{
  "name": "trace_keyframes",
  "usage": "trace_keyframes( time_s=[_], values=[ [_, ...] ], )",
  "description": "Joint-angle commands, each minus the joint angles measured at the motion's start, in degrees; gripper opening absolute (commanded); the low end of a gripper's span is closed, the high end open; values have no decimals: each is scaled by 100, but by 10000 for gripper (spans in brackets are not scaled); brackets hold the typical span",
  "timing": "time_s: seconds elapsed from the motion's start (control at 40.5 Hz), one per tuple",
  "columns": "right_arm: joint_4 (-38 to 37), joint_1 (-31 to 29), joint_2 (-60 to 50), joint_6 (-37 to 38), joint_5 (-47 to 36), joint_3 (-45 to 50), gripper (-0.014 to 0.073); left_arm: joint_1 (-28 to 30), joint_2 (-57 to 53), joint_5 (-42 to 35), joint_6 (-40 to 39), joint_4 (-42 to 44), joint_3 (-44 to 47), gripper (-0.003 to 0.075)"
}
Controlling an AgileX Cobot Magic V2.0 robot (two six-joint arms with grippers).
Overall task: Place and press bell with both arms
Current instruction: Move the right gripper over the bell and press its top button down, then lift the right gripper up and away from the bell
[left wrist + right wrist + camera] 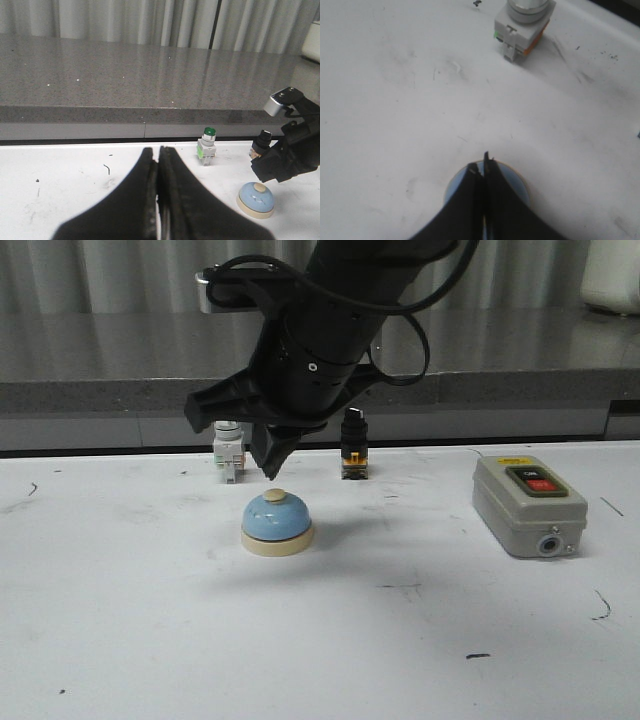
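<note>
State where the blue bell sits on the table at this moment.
In the front view the bell sits left of centre on the white table, directly under the right claw, in front of the green-capped push button.

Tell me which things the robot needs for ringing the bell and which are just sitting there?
Needed:
- the bell, standing on the white table
- the right gripper, shut, just above the bell's knob
- the left gripper, shut, off to the side

Just sitting there:
- the grey switch box
- the green-capped push button
- the black-knobbed switch
</note>
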Motion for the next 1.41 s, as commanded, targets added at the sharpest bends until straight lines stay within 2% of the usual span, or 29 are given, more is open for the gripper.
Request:
trace_keyframes(
  time_s=[0.0,0.197,0.296,0.543,0.888,1.135,1.382],
  values=[
    [4,3,-230,-17,-278,-189,-67,15,54,-493,-42,-63,-147,-13],
    [4,15,31,-17,72,-189,-67,15,54,-493,-42,-63,-147,-13],
    [4,15,-39,-17,-1,-189,-67,15,54,-493,-42,-63,-147,-13],
    [4,15,-609,-17,-539,-189,-67,15,54,-493,-42,-63,-147,-13],
    [4,-192,-1162,75,-109,-112,-67,15,54,-493,-42,-63,-147,-13],
    [4,-837,-2316,216,-298,1054,-67,15,54,-493,-42,-63,-147,-13],
    [4,-2035,-3730,231,-509,2728,-67,15,54,-493,-42,-63,-147,-13]
  ],
)
